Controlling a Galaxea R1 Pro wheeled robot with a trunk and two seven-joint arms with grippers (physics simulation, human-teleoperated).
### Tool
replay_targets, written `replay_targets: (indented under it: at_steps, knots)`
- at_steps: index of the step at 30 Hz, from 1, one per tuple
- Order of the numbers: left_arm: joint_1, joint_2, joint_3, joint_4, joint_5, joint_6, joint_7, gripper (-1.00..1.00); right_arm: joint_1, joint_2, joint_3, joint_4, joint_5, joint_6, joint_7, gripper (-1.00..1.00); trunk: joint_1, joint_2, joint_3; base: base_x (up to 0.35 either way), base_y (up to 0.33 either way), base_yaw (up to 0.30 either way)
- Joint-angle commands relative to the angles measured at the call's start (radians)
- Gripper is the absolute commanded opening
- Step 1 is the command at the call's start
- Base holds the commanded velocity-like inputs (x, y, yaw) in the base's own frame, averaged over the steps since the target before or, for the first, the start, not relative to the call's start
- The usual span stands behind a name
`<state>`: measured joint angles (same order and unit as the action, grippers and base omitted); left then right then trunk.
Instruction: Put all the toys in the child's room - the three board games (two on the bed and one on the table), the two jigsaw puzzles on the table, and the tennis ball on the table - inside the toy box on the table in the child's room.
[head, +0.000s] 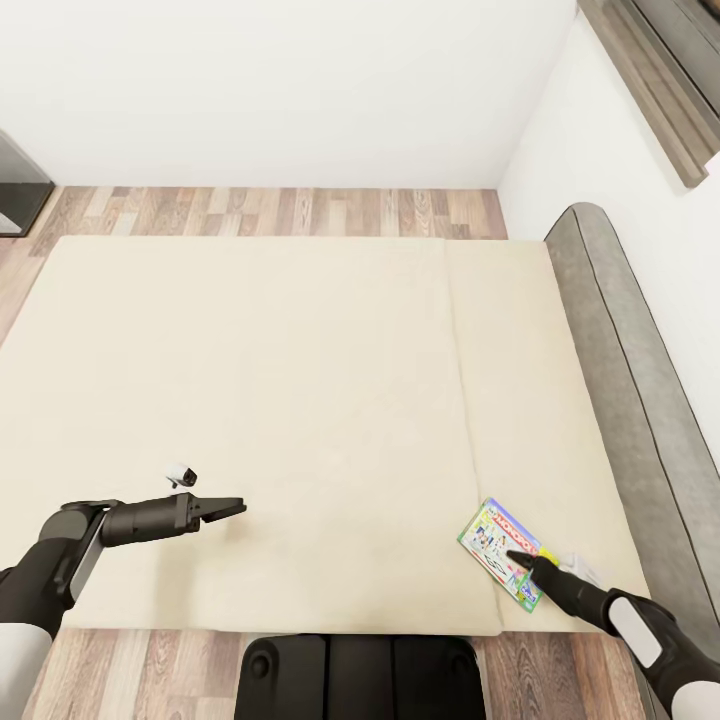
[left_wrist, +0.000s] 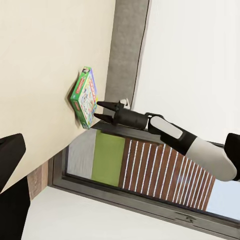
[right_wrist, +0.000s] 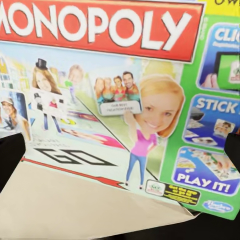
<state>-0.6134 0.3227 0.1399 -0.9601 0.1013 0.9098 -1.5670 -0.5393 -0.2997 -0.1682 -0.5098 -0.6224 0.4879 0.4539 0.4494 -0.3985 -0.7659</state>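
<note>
One of the board games, a Monopoly box in white, green and blue, lies on the beige mattress of the bed, near its front right corner by the grey headboard. My right gripper is open above the box. The box spans the space between its two fingers. The left wrist view looks across at the box and the parted right gripper. My left gripper hovers open over the mattress at the front left, holding nothing. The toy box and table are out of view.
Wood-plank floor runs past the bed's far side to a white wall. A dark piece of furniture stands at the far left, and a grey window frame sits top right. My base is at the bed's front edge.
</note>
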Motion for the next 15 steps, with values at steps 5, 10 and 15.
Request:
replay_targets:
  at_steps: [5,10,15]
  knots:
    - [0.000,0.001,0.000,0.000,0.000,0.011,-0.004,1.00,-0.001,-0.001,0.006,0.001,-0.003,0.007,-0.001,1.00,0.001,-0.001,-0.001,0.000,0.000,0.000]
    - [0.000,0.000,0.000,0.000,-0.001,0.011,-0.004,1.00,-0.001,-0.003,0.008,0.003,-0.005,0.005,-0.001,1.00,0.001,-0.001,-0.001,0.000,0.000,0.000]
    - [0.000,0.000,0.000,0.000,-0.001,0.010,-0.004,1.00,-0.001,-0.005,0.008,0.003,-0.005,0.005,0.000,1.00,0.001,-0.001,-0.001,0.000,0.000,0.000]
